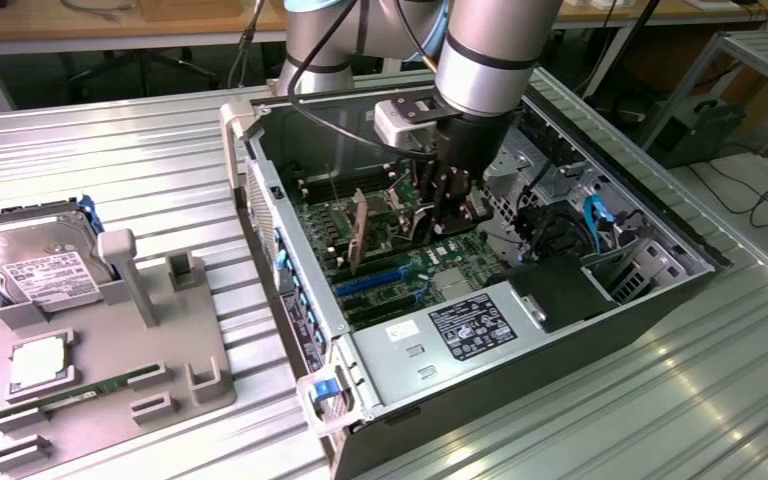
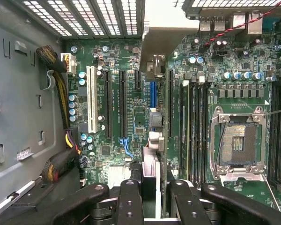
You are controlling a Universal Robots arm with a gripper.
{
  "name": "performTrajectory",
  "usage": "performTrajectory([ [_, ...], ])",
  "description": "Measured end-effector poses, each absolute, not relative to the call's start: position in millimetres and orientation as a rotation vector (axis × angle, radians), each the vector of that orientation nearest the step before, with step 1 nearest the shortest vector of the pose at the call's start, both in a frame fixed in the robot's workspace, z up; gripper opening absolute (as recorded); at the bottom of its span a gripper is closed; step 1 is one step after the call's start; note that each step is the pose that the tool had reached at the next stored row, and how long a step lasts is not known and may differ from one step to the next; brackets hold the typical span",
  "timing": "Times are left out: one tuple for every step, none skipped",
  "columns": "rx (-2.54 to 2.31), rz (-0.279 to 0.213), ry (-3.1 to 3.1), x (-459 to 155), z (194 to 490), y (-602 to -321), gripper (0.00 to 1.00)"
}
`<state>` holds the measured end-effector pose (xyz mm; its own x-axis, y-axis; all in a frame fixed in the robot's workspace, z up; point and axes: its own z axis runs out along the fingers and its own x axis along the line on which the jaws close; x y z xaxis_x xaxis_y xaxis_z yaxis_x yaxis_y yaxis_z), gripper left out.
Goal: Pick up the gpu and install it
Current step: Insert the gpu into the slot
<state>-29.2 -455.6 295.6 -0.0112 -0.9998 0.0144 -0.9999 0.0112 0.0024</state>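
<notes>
Gpu upright — inside open case

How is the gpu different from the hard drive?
The gpu is a thin card; the hard drive is a thick silver box with a white label. The gpu stands on edge inside the computer case; the hard drive leans in a grey holder outside it. Both are rectangular.
</notes>
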Motion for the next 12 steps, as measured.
performTrajectory([
  [2.201, 0.013, -2.225, -29.2, 295.6, -455.6, 0.28],
  [2.201, 0.013, -2.225, -29.3, 295.6, -455.6, 0.28],
  [2.202, 0.009, -2.227, -29.3, 295.2, -455.6, 0.28],
  [2.206, 0.001, -2.231, -29.3, 294.7, -455.6, 0.28],
  [2.209, -0.006, -2.234, -29.3, 294.2, -455.6, 0.28],
  [2.211, -0.010, -2.236, -29.3, 293.1, -455.5, 0.28],
  [2.211, -0.010, -2.236, -29.4, 292.1, -455.5, 0.28],
  [2.211, -0.010, -2.236, -30.1, 291.2, -455.6, 0.28],
  [2.211, -0.010, -2.236, -31.6, 290.2, -455.6, 0.28],
  [2.211, -0.010, -2.236, -33.1, 289.1, -455.6, 0.28],
  [2.211, -0.010, -2.236, -34.7, 288.0, -455.5, 0.28],
  [2.211, -0.010, -2.236, -36.0, 286.9, -455.5, 0.28],
])
